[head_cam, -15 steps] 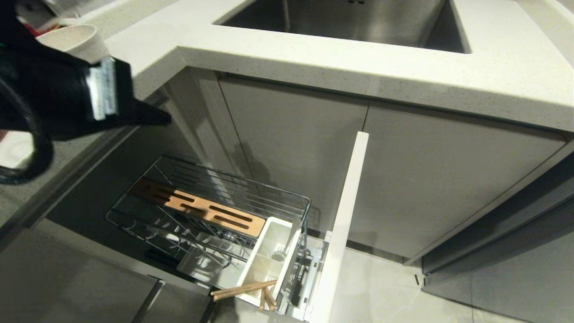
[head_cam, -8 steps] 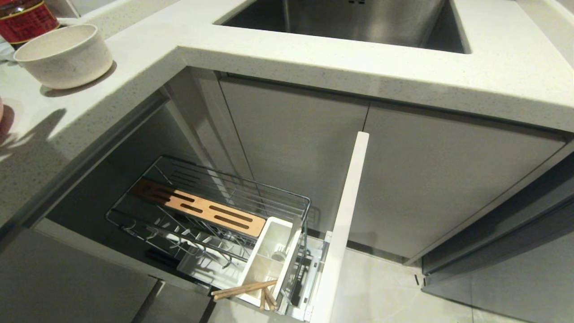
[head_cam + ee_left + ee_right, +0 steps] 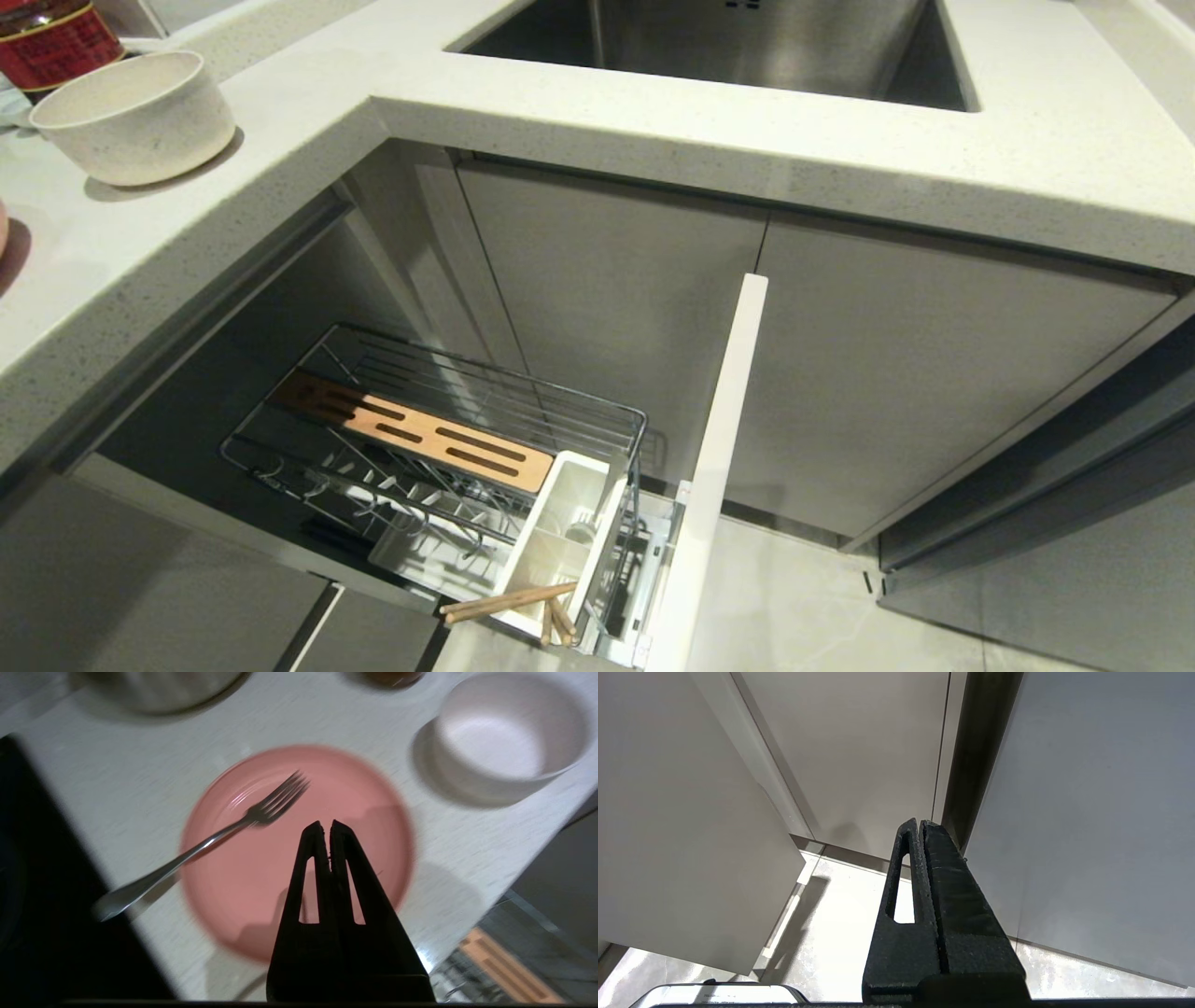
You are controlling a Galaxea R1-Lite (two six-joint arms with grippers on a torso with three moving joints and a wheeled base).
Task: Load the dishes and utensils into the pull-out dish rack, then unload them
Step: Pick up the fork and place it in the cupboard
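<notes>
2 end effectors are yours to track, and both have their fingers pressed together with nothing between them. Your left end effector (image 3: 325, 825) hangs over the counter (image 3: 140, 788), above the pink plate (image 3: 261, 891), its tips over the plate's inner area on the side toward the bowl. Just off those tips lies the fork (image 3: 205, 842), its tines resting on the plate and its handle running out over the plate's rim onto the counter, away from the end effector. Farther out, beyond the plate's edge and clear of it, you see the off-white bowl (image 3: 509, 742) standing upright on the counter near the counter's edge. Past that edge, below counter level, a piece of the pull-out dish rack (image 3: 504, 970) shows with its slotted wooden strip.

Your right end effector (image 3: 920, 823) is parked low, pointing at pale cabinet fronts and the floor, with none of the task's things near it.

From the head view neither arm shows. You can see the rack (image 3: 439, 448) drawn out below the counter, its plate slots bare, and the chopsticks (image 3: 523, 605) standing tilted in the white cutlery caddy (image 3: 560, 532) beside the white front panel (image 3: 719, 448). The bowl (image 3: 131, 117) sits on the counter (image 3: 653, 121), well left of the steel sink (image 3: 747, 42).
</notes>
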